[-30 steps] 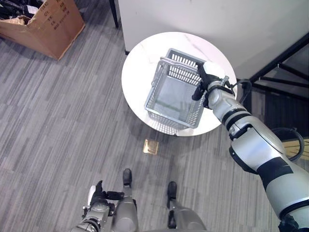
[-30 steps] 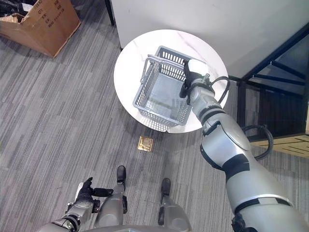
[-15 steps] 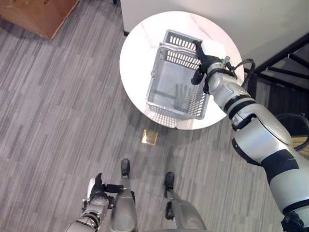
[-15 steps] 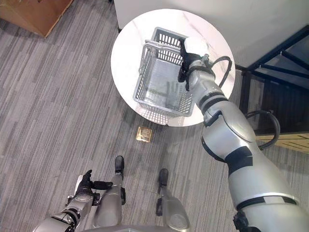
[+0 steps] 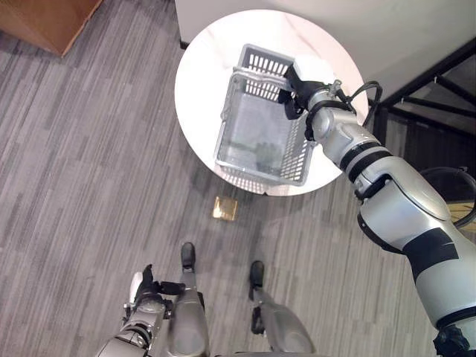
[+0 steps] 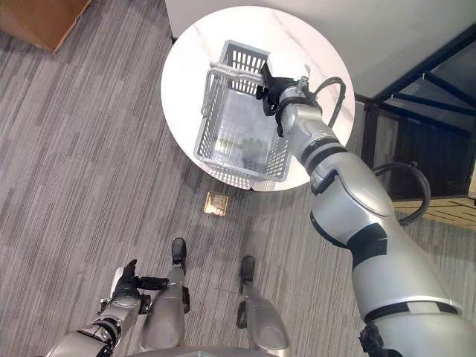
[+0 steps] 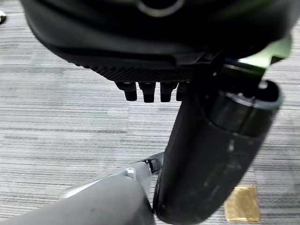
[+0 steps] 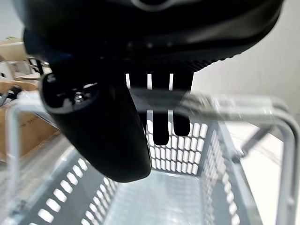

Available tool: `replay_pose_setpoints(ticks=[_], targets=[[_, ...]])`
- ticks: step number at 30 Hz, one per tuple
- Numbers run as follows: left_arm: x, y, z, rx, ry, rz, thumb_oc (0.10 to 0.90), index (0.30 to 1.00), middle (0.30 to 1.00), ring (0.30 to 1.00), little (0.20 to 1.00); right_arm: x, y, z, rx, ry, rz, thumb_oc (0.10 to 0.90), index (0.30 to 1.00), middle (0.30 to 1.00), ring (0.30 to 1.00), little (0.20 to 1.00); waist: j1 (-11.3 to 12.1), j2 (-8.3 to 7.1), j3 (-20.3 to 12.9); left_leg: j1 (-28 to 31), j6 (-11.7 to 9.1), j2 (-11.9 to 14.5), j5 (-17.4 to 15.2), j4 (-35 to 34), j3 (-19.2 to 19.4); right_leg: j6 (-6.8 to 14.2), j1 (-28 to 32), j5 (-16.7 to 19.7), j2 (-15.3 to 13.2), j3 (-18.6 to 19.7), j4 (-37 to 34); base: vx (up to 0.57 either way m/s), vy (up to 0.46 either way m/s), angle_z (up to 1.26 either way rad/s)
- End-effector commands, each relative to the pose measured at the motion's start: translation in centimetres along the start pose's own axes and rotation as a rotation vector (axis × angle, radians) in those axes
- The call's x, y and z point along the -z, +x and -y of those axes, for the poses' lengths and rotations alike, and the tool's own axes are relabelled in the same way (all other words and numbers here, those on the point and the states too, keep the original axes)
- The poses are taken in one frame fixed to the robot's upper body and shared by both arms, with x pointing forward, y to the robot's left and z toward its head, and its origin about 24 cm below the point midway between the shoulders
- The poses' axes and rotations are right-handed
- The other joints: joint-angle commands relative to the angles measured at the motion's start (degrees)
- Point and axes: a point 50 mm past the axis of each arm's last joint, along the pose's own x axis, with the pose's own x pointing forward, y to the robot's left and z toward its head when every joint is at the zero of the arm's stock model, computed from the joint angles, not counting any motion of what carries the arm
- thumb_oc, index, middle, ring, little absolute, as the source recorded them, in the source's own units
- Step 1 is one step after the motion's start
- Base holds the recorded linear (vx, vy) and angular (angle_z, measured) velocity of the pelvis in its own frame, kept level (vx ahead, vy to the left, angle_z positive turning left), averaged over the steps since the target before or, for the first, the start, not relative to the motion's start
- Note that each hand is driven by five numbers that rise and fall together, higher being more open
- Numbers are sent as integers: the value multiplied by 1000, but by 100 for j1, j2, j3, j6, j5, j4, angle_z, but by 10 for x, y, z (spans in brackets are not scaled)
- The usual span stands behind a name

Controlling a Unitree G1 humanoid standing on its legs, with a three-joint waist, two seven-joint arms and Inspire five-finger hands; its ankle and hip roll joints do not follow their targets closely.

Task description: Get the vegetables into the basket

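Right hand is curled round the basket handle; an off-centre hold could tip it off the table.

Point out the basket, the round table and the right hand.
basket [image 5: 253,145]: left eye view, its floor.
round table [image 5: 204,71]: left eye view, bare top.
right hand [image 5: 295,97]: left eye view, its back, at the basket's handle.

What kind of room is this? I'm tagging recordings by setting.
Probably an office or lab space rather than a home: grey striped carpet, a brass floor outlet plate, a round white table holding a grey plastic basket, and a cardboard box by the wall.
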Motion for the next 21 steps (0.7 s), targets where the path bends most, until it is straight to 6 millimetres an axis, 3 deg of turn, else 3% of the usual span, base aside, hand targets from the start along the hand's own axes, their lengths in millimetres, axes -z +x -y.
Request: replay_pose_setpoints(ticks=[1,7,8,14,18,21], targets=[[35,-6,-1,-4,97,-91,900,1000,1000,1000,1000,-10,4,74,213,-130,72,400,300,300,300,300,46,-322,-211,755,-77,-351,-776,20,-97,292,128,-12,-19,294,166,33,-3,-4],[33,-9,8,27,103,-79,900,1000,1000,1000,1000,-1,-4,66,203,-151,116,400,300,300,300,300,-98,-131,-484,1088,-34,-411,-844,1,-80,280,355,-176,-68,233,393,25,15,-2],[34,-11,14,51,91,-83,900,1000,1000,1000,1000,4,-10,61,205,-147,148,400,300,300,300,300,-224,-25,-668,1280,4,-456,-904,1,-28,285,478,-238,-74,267,482,67,58,1],[46,-19,25,100,108,-113,900,1000,1000,1000,1000,25,-33,63,234,-150,186,400,300,300,300,300,-436,156,-1068,1628,58,-498,-1003,1,130,307,763,-299,-97,354,526,31,15,-8],[51,-23,32,122,105,-129,900,1000,1000,1000,1000,39,-45,48,221,-131,188,400,300,300,300,300,-481,249,-1224,1716,75,-506,-1025,1,172,320,844,-299,-106,383,490,-13,-17,-10],[59,-29,41,156,94,-150,900,1000,1000,1000,1000,60,-61,23,176,-100,162,400,300,300,300,300,-515,355,-1373,1777,80,-496,-962,1,208,314,910,-248,-108,373,456,-19,-30,-10]])
